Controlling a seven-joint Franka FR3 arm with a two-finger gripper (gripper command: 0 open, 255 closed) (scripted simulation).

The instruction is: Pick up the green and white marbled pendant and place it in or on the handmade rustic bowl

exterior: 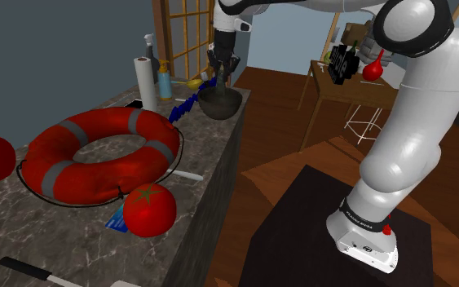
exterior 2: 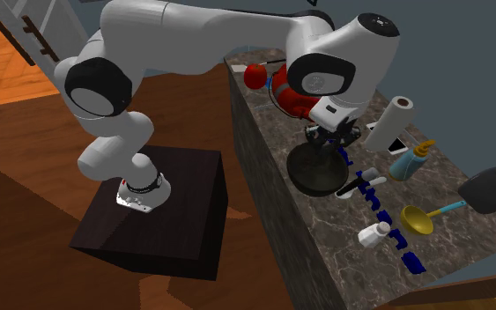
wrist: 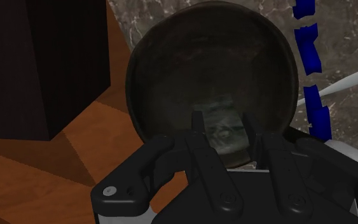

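Note:
The dark, rough bowl [exterior: 219, 104] stands at the far end of the marble counter [exterior: 72, 228], close to its edge. My black gripper [exterior: 221, 73] hangs straight above it, shut on the pendant. In the wrist view the pendant [wrist: 222, 135] is a greenish-grey marbled slab clasped between the two fingers [wrist: 198, 121], and the gripper [wrist: 222, 119] holds it over the inside of the bowl [wrist: 203, 63]. From the second exterior view the gripper [exterior 2: 329, 141] sits just above the bowl [exterior 2: 318, 174].
A red life ring [exterior: 97, 155] and a big tomato [exterior: 148, 209] lie on the near counter. Beside the bowl run a blue chain [exterior: 185, 106], a paper towel roll [exterior: 146, 81] and a spray bottle [exterior: 164, 81]. A yellow ladle [exterior 2: 418, 220] and a white bottle [exterior 2: 373, 235] lie beyond.

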